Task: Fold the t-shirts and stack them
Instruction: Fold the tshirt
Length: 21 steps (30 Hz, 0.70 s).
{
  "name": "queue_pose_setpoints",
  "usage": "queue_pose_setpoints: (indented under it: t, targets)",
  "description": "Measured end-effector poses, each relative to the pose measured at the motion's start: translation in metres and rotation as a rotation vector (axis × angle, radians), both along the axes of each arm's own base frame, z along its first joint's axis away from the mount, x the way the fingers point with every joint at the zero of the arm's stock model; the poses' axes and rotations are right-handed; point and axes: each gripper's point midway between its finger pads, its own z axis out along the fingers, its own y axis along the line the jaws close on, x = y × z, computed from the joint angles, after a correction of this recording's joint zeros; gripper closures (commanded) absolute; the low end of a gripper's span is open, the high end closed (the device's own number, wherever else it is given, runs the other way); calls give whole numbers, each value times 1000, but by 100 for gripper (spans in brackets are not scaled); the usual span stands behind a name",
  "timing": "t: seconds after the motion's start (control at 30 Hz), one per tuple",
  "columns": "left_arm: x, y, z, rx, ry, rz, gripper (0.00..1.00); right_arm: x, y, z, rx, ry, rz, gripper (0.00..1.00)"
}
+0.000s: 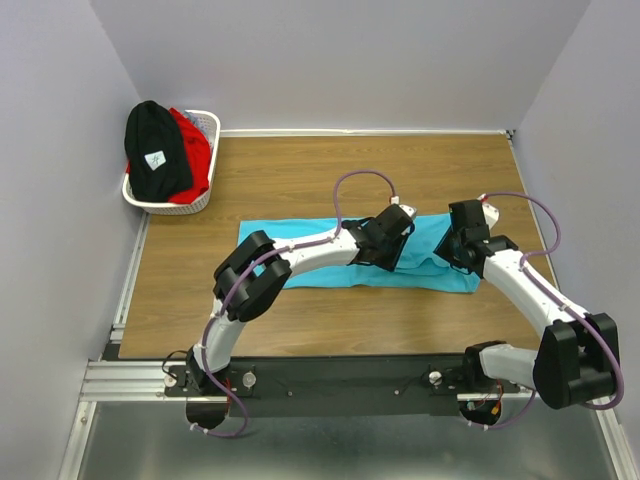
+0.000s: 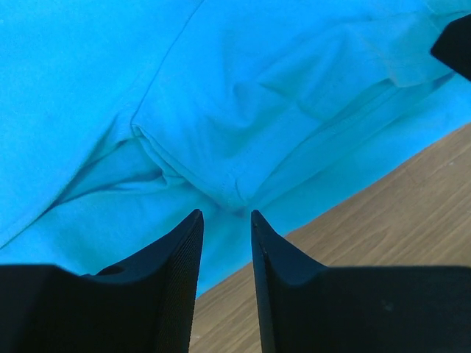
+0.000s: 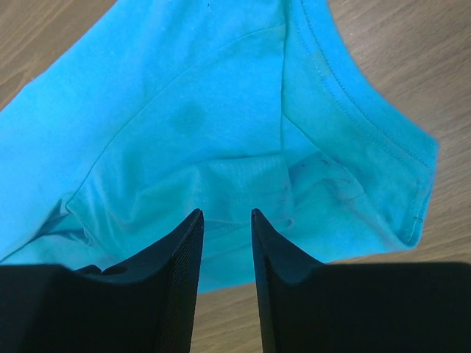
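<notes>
The turquoise shirt (image 1: 285, 230) lies as a long folded strip on the desk (image 1: 300, 170), under and just ahead of both arms' fingers. The left fingers (image 2: 197, 220) and right fingers (image 3: 197, 220) each stand slightly apart, clamping nothing. Well off to their left, a black shirt (image 1: 155, 150) and a red shirt (image 1: 195, 150) sit in a basket (image 1: 205, 205).

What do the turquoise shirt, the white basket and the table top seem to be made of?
The turquoise shirt: soft knit cloth, probably cotton, matte; it wrinkles and has a stitched hem. The basket: white plastic, judging by its moulded lattice wall. The table: wood or wood-look laminate, smooth, with grain lines.
</notes>
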Motion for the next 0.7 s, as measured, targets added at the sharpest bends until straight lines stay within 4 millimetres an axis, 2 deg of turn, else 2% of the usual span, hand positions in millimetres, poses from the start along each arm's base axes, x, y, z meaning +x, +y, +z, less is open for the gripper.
queue_pose_setpoints:
  t: [0.27,0.7]
  targets:
    - [0,1,-19,32,17,2,59,-1,-2,-2,-8,4,-4,60]
    - [5,-6,-13,-4,-5,1,59,-21,-7,-27,-26,71,-12,59]
